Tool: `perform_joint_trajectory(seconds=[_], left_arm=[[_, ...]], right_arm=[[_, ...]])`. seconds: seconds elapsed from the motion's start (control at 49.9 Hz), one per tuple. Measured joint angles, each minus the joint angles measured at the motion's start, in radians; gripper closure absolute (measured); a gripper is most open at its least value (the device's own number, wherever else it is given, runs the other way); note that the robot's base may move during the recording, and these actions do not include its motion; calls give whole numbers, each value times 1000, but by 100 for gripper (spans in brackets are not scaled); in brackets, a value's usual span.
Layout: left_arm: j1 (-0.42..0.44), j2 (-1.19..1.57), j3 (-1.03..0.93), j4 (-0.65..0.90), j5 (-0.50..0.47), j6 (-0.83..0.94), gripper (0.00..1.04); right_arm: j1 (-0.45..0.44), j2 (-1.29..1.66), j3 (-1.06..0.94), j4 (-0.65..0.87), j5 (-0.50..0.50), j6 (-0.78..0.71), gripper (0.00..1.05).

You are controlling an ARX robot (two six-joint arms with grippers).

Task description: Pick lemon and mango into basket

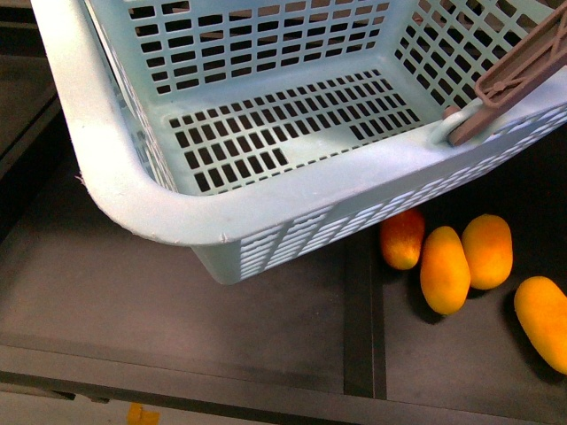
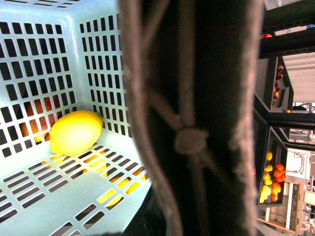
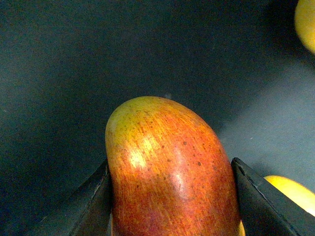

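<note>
Against a corner of the basket [image 2: 54,196] lies the lemon [image 2: 76,132]. The right gripper [image 3: 172,196] clamps the mango [image 3: 162,147]: carry it level over the basket's rim and release low. The left gripper is at the basket's brown handle.

No readable txt, labels, brand marks or nos. anywhere in all 3 views.

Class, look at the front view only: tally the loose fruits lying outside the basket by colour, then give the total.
Yellow-orange fruits: 3
Reddish-orange fruit: 1
Total: 4
</note>
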Motion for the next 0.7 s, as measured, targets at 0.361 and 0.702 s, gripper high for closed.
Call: perform_joint_trajectory(seconds=[0.361,0.702], left_arm=[[0,0,0,0,0,0,101],[0,0,0,0,0,0,101]], right_arm=[[-39,-399,-139,-85,-146,-111,45],[106,-703,-147,-181,-202,-80,45]])
